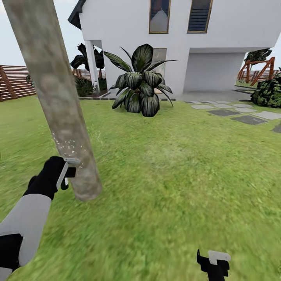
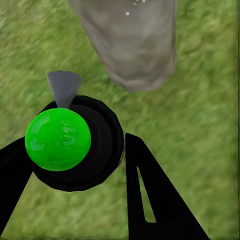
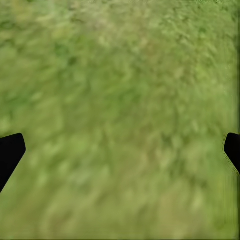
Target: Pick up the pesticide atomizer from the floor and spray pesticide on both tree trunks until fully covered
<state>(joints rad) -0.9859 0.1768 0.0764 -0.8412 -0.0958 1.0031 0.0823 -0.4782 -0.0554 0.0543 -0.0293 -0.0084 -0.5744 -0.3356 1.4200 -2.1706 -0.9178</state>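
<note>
The sprayer [image 2: 75, 142] sits between the fingers of my left gripper [image 2: 80, 165], which is pinched on its round black body; its glossy green top faces the wrist camera and its grey nozzle [image 2: 64, 87] points at the tree trunk [image 2: 132, 42]. I judge it light and rigid, a hard plastic thing, smooth enough to twist in the grip, so the wide black middle is the place to hold it, clear of nozzle and top. In the head view my left gripper [image 1: 67, 171] is just beside the trunk [image 1: 58, 101] near its foot on the lawn [image 1: 164, 175], with pale specks on the bark above it. My right gripper [image 3: 120, 150] hangs spread and empty over grass.
</note>
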